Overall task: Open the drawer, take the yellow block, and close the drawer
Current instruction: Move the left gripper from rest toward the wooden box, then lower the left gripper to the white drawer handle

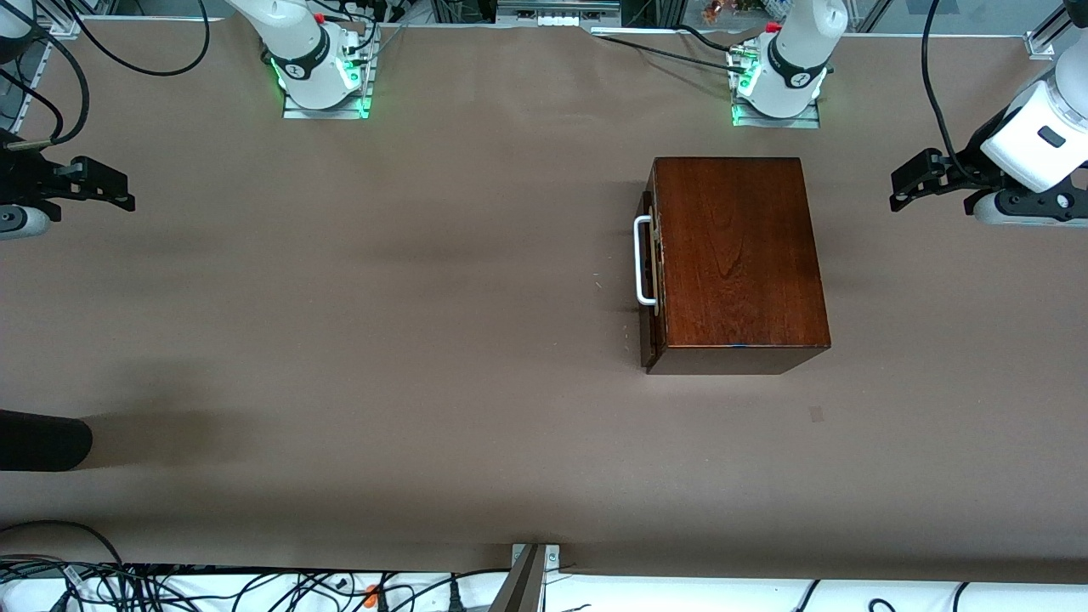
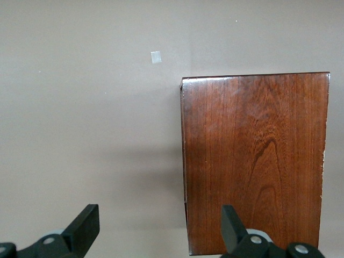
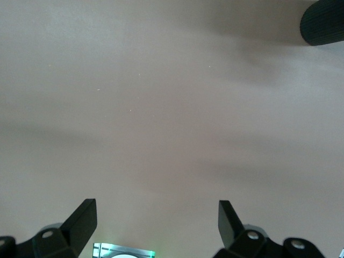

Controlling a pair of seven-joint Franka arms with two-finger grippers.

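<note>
Plainly nothing is begun yet. Both grippers are empty with fingers spread wide: the left gripper point(image 1: 903, 189) hangs at the left arm's end of the table, just off the box's edge, and the wrist view shows its fingers point(image 2: 86, 223) apart over the box point(image 2: 255, 161) and bare table; the right gripper point(image 1: 123, 191) waits at the right arm's end, well apart from the box, with its fingers point(image 3: 83, 220) apart over bare cloth. The box point(image 1: 735, 259) sits toward the left arm's end, its drawer point(image 1: 648, 263) shut flush and the white handle point(image 1: 642, 259) facing the right arm's end. The yellow block is not visible, presumably inside. Opening, taking the block and closing all remain; the handle must be gripped first.
</note>
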